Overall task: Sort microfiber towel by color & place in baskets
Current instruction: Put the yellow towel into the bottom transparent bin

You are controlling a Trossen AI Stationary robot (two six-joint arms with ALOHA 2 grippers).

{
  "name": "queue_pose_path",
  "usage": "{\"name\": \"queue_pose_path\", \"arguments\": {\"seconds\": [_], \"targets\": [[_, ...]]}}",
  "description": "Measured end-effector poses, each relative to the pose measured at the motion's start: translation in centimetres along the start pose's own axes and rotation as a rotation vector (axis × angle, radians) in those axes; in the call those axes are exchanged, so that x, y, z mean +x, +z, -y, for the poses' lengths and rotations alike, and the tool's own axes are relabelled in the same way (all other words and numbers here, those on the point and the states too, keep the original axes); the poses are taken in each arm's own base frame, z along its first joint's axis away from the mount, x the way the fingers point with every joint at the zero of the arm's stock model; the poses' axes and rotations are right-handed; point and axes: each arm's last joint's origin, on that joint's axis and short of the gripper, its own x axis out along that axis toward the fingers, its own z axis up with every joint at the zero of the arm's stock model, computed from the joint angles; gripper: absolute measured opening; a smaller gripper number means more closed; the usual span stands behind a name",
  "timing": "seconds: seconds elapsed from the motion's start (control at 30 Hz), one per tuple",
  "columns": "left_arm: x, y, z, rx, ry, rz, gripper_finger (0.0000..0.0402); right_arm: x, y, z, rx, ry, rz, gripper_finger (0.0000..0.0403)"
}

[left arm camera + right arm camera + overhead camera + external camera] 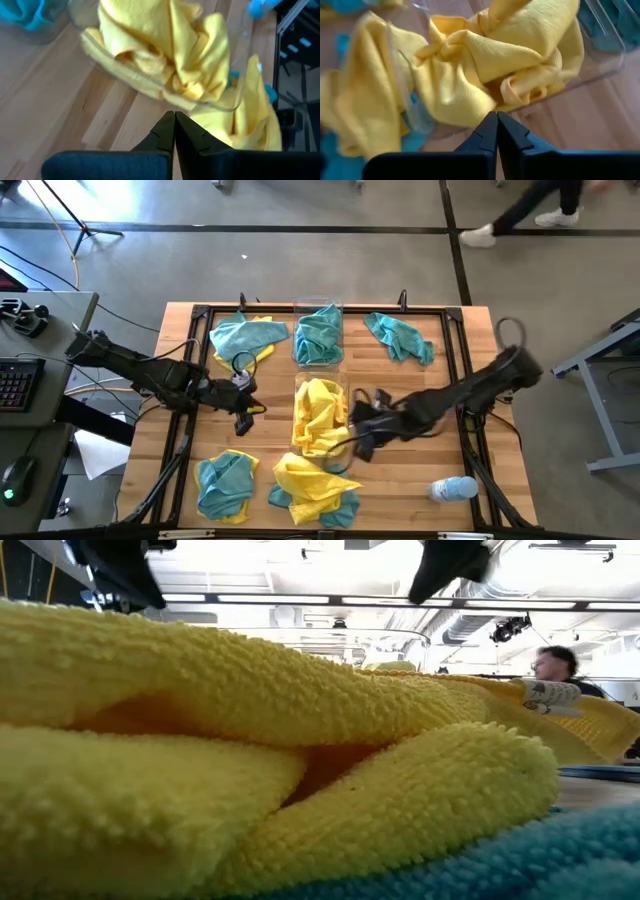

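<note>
Two clear baskets stand in the table's middle. The far basket [318,338] holds a teal towel. The near basket [320,415] holds bunched yellow towels [520,55]. Loose towels lie around: teal over yellow at the far left [245,335], teal at the far right [398,337], teal at the near left [225,483], and yellow on teal at the near middle [312,485]. My left gripper [243,420] [174,120] hovers shut to the left of the near basket. My right gripper [360,448] [496,120] is shut and empty at that basket's right near corner.
A clear plastic bottle [455,488] lies at the near right. Black frame rails [462,370] run round the table's edges. In the low view a yellow towel [250,740] fills the foreground. A person [555,663] walks in the room beyond.
</note>
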Motion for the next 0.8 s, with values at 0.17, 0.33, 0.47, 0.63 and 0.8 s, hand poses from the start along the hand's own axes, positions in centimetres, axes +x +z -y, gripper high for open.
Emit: {"name": "queue_pose_path", "arguments": {"seconds": [0.17, 0.33, 0.47, 0.63, 0.8], "targets": [[1.0, 0.8, 3.0, 0.007, 0.041, -0.020, 0.0000, -1.8, -3.6, 2.8, 0.086, 0.077, 0.096, 0.0003], [2.6, 1.2, 6.5, 0.111, 0.090, -0.104, 0.0000, -2.8, -6.3, 5.1, 0.121, 0.123, 0.128, 0.0002], [4.0, 1.0, 9.7, 0.256, 0.093, -0.159, 0.0000, -2.9, -7.7, 6.4, 0.110, 0.128, 0.122, 0.0001], [6.0, 0.1, 13.4, 0.486, 0.080, -0.184, 0.0000, -2.6, -8.8, 7.3, 0.045, 0.128, 0.100, 0.0001], [7.9, -0.8, 15.4, 0.686, 0.035, -0.217, 0.0000, -2.5, -9.3, 7.4, -0.033, 0.141, 0.057, 0.0001]]}}
